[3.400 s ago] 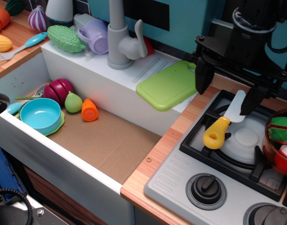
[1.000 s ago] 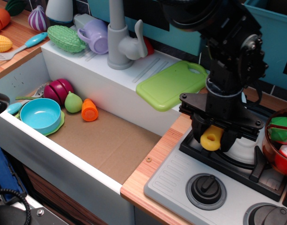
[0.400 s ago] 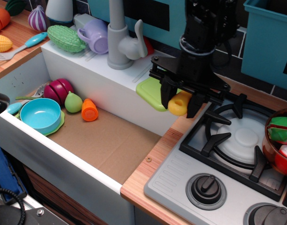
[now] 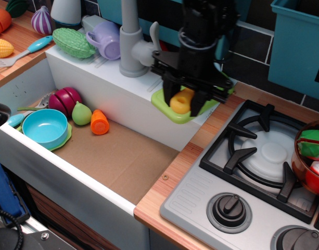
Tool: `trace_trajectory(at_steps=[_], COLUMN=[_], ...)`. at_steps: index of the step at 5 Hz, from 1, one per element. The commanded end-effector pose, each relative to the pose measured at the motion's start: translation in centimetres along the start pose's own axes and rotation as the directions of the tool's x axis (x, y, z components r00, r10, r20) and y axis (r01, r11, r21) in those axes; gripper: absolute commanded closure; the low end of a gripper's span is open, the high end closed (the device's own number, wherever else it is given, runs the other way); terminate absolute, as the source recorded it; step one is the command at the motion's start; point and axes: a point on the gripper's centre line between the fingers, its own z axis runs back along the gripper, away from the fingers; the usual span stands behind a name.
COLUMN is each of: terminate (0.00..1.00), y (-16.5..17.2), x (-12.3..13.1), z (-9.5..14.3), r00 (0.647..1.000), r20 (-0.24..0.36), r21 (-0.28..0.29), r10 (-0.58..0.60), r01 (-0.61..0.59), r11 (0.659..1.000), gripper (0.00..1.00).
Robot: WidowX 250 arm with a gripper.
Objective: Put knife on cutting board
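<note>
My gripper is shut on the knife. Only the fat yellow handle shows between the black fingers; the white blade is hidden behind the gripper. The gripper hangs over the light green cutting board, which lies on the white ledge beside the sink. Most of the board is covered by the arm; only its front edge and a bit at the right show. I cannot tell whether the knife touches the board.
A grey faucet stands just left of the gripper. The sink below holds a blue bowl, a purple onion half, a green pear and an orange piece. The stove burner is at the right, with a red pot at its edge.
The gripper has closed on the knife on the stove burner, lifted it and carried it left and back, from the burner to above the cutting board.
</note>
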Motion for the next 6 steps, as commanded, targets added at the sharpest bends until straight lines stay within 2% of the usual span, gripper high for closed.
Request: trace_trajectory(at_steps=[1, 3, 4, 5, 6], terminate=[0.0, 0.0, 0.0, 0.0, 1.0], y=[1.5, 2.5, 2.5, 1.8, 1.8], x=[2.1, 3.4, 3.9, 3.8, 3.8], z=[-0.3, -2.3, -3.1, -3.5, -3.5], r00=[0.997, 0.993, 0.987, 0.982, 0.982], r20=[0.077, 0.104, 0.141, 0.181, 0.181], r21=[-0.002, -0.033, -0.028, -0.022, -0.022], r10=[-0.02, -0.051, -0.078, -0.062, -0.062], r01=[0.02, 0.055, 0.082, 0.067, 0.067], r11=[1.0, 0.998, 0.996, 0.998, 0.998], gripper=[1.0, 1.0, 1.0, 0.0, 0.0])
